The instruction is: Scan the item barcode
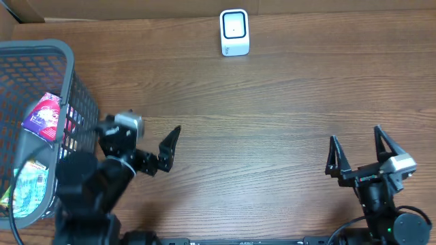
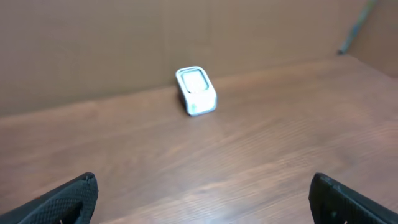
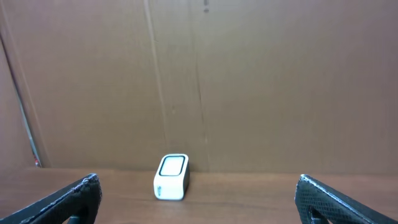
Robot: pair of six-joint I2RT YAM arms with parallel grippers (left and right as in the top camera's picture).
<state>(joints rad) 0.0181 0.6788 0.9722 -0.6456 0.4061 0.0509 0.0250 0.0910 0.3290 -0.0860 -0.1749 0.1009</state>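
Note:
A white barcode scanner (image 1: pixel 234 32) stands at the far middle of the wooden table, and it also shows in the left wrist view (image 2: pixel 196 92) and the right wrist view (image 3: pixel 171 177). The items lie in a grey mesh basket (image 1: pixel 41 51) at the left: a purple packet (image 1: pixel 42 114) and a green packet (image 1: pixel 27 180). My left gripper (image 1: pixel 141 133) (image 2: pixel 202 186) hangs open just right of the basket, empty. My right gripper (image 1: pixel 355 136) (image 3: pixel 198 186) stands open near the front right, facing the scanner with nothing between its fingers.
A brown cardboard wall (image 3: pixel 249 81) runs along the back of the table behind the scanner. The basket's right wall (image 1: pixel 82 102) is close to my left arm. Bare wood lies between the two grippers.

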